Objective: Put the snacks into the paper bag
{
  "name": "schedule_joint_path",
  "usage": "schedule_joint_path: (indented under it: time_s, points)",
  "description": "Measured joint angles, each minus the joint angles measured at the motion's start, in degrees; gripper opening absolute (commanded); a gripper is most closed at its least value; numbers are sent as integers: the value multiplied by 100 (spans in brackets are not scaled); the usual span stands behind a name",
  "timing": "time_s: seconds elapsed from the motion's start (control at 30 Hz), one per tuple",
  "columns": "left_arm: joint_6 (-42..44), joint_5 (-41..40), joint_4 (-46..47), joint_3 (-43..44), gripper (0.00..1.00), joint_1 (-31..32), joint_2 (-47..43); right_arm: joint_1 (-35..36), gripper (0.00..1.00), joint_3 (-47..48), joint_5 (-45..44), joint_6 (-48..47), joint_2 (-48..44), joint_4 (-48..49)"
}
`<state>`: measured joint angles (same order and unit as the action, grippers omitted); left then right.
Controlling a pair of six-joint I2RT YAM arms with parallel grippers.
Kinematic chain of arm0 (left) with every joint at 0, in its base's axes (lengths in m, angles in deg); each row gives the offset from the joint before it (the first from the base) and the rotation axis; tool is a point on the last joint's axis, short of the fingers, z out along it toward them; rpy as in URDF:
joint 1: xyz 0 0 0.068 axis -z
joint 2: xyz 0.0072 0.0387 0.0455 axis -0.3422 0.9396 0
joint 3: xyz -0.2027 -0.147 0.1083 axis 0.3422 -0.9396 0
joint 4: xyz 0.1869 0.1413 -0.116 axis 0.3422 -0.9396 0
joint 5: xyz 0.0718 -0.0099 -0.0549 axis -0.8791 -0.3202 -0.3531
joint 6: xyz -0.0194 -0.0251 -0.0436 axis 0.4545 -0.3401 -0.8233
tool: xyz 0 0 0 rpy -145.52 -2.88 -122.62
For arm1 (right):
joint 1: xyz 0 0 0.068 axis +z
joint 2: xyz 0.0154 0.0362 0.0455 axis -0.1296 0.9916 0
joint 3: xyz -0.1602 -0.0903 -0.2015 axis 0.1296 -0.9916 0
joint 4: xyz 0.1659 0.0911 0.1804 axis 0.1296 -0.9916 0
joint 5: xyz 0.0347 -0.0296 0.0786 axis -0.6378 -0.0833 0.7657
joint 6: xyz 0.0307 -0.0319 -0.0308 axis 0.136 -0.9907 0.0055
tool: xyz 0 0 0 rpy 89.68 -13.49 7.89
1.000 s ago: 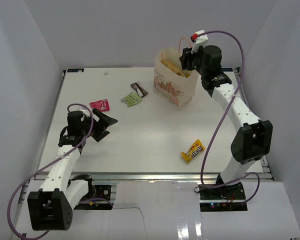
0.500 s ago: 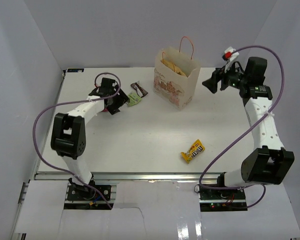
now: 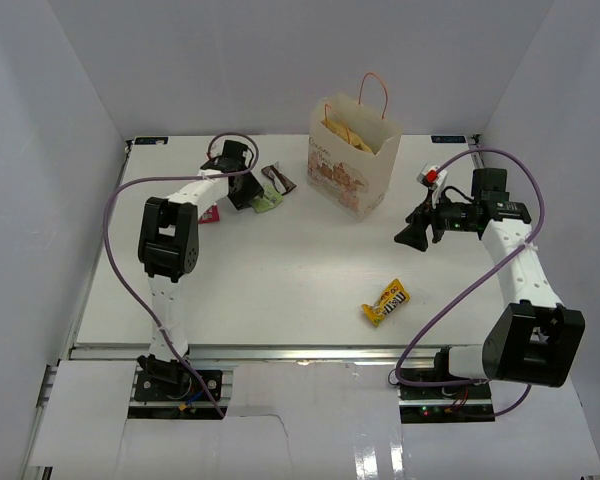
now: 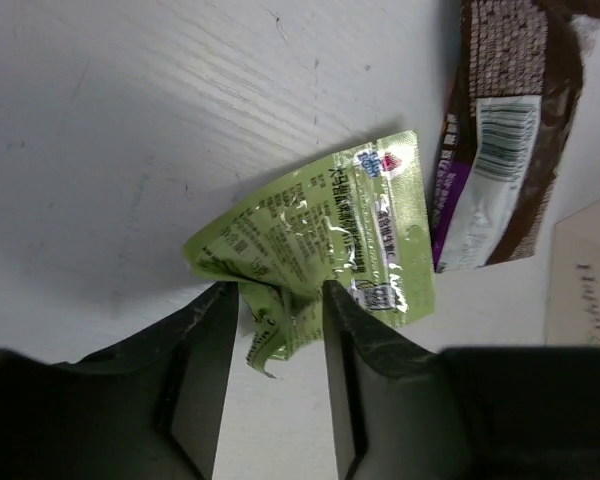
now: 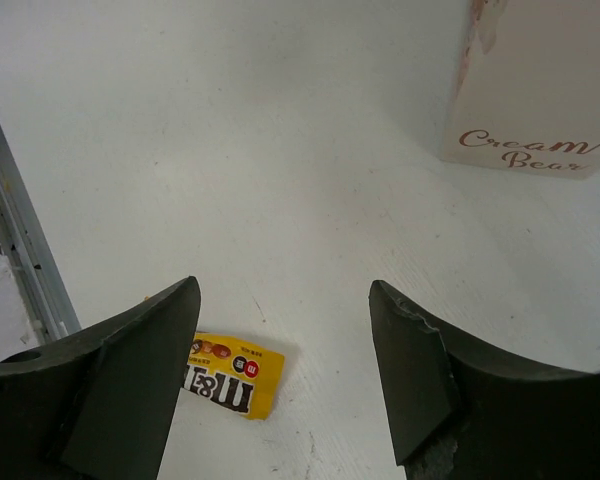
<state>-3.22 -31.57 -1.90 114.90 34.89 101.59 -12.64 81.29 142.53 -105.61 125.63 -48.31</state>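
The cream paper bag stands upright at the back with a tan-yellow chip bag inside. My left gripper is low at the green packet. Its jaws stand partly open on either side of the packet's crumpled corner, which still rests on the table. A dark brown wrapper lies just beyond it. The pink packet peeks out beside the left arm. My right gripper hangs open and empty right of the bag, above the yellow M&M's pouch.
White walls close in the table on three sides. A metal rail runs along the near edge. Purple cables loop off both arms.
My left arm swung from the near left out to the green packet. My right gripper left the top of the bag, went right, then came down over the table toward the M&M's pouch.
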Motion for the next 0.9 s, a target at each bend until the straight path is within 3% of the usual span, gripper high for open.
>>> schedule_joint_path:
  time_s: [0.2, 0.27, 0.37, 0.53, 0.63, 0.7, 0.73, 0.83, 0.9]
  points:
    - [15, 24, -31, 24, 26, 0, 138, 63, 69, 59, 337, -479, 203, -407]
    - [61, 52, 24, -22, 17, 0, 116, 238, 61, 166, 382, -911, 321, -787]
    - [201, 166, 190, -269, 5, -2, -39, 868, 55, 256, 321, -1384, 466, -1261]
    - [636, 612, 542, -1344, 0, 33, -822, 2114, 51, 234, -122, -1139, 461, -1300]
    - [789, 964, 1032, -2671, 0, 98, -1985, 2706, 52, 227, -522, -358, 437, -802]
    - [798, 1281, 1412, -3582, 0, 162, -2933, 3075, 58, 227, -868, 481, 435, -262]
    - [772, 1427, 1556, -3934, 0, 208, -3353, 3263, 68, 227, -1062, 1040, 437, 22]
    - [566, 1825, 2280, -4935, 0, 442, -4459, 3762, 81, 245, -1569, 2804, 516, 931]
    - [398, 1991, 2645, -5493, 0, 643, -4981, 4006, 81, 319, -1779, 3744, 695, 1373]
